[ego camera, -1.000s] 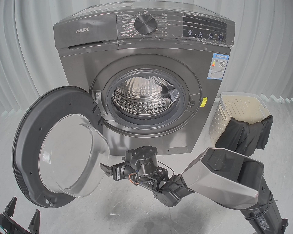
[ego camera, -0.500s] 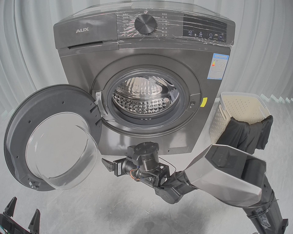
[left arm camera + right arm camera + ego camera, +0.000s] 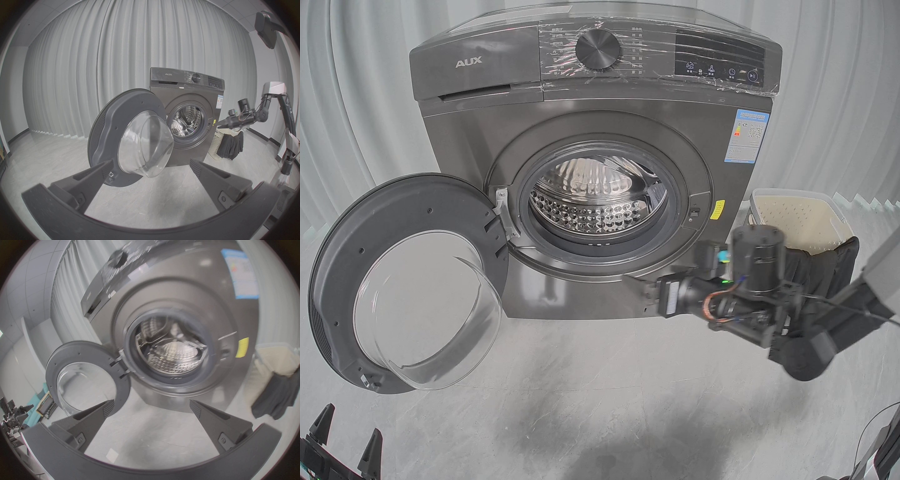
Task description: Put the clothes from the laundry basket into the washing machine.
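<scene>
Clothes (image 3: 834, 265) hang dark over the front rim of the laundry basket (image 3: 794, 215), which stands on the floor (image 3: 581, 387) just right of the washing machine (image 3: 581, 106).
The door (image 3: 406, 212) is swung wide to the left, showing the shiny drum (image 3: 597, 187). The right tool (image 3: 637, 292) hovers before the machine's lower right corner, near the basket, fingers spread, gripping nothing. The left tool (image 3: 344, 437) sits low at the near left, likewise spread.

**Three cameras on the washing machine (image 3: 481, 69)**

My head camera looks forward and down at its front from close by. My left wrist camera sits low and farther back, facing the open door (image 3: 106, 125). My right wrist camera faces the drum (image 3: 172, 352) closely. All three share door, drum and laundry basket (image 3: 794, 215).
</scene>
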Motion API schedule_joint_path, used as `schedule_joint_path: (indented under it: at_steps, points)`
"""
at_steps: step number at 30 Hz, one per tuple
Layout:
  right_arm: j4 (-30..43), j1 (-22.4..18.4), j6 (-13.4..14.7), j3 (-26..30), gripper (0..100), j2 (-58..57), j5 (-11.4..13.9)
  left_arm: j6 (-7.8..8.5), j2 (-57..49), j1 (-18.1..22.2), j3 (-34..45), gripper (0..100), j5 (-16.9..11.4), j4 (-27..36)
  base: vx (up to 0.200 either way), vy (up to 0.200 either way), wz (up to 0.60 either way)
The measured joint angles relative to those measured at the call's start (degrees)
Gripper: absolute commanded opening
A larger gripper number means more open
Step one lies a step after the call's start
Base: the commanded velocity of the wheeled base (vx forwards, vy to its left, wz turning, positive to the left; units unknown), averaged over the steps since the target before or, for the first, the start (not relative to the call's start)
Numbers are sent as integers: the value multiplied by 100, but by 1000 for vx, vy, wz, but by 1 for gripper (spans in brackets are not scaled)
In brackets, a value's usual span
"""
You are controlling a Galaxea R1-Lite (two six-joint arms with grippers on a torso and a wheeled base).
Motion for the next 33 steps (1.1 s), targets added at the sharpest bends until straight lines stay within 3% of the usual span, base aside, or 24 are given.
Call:
schedule_joint_path:
  at_steps: [4, 12, 22, 33]
  points:
    - [16, -397, -222, 1097, 100, -1224, -38, -2, 0, 0, 0, 100, -2, 0, 0, 0, 0]
    - [240, -1164, -584, 2625, 100, -3456, -111, -7, 0, 2, 0, 100, -10, 0, 0, 0, 0]
    - [1819, -1796, -846, 3518, 100, -6306, -150, -9, 0, 2, 0, 100, -11, 0, 0, 0, 0]
    - [3412, -2415, -1048, 4496, 100, -9410, -377, -7, 0, 0, 0, 100, -13, 0, 0, 0, 0]
